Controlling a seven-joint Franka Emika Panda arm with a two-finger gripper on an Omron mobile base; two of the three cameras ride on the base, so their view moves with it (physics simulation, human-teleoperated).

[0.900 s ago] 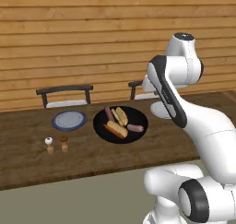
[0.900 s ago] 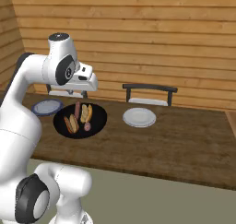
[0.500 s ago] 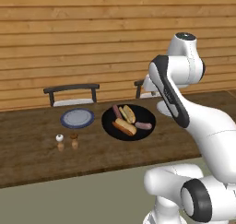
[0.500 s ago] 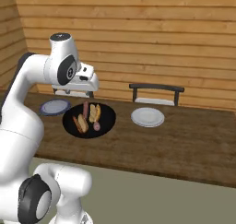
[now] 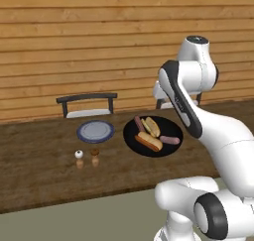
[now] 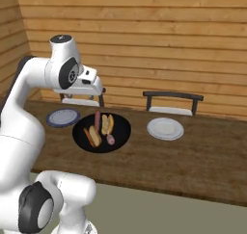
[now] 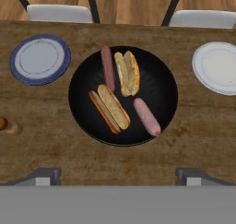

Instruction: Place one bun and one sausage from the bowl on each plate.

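Wood-plank wall behind, dark wooden counter (image 7: 198, 140) in front. At centre of the counter, black bowl (image 7: 123, 95) holding two buns and two sausages: one bun (image 7: 127, 72) toward the far rim with a sausage (image 7: 107, 67) just beside it, second bun (image 7: 110, 109) nearer, second sausage (image 7: 147, 116) lying apart near the rim. Flanking the bowl, two plates, both bare: blue-rimmed plate (image 7: 40, 59) on one side, paler plate (image 7: 217, 67) on the other, neither touching the bowl. Poised above the bowl, gripper (image 7: 117, 176) with jaws spread wide, holding nothing, finger tips (image 7: 46, 174) well apart. Beyond the blue-rimmed plate, toward the counter's front edge, two small shakers (image 5: 87, 158) standing side by side. Behind the counter, two dark-framed chairs (image 6: 172, 103) with pale seats.
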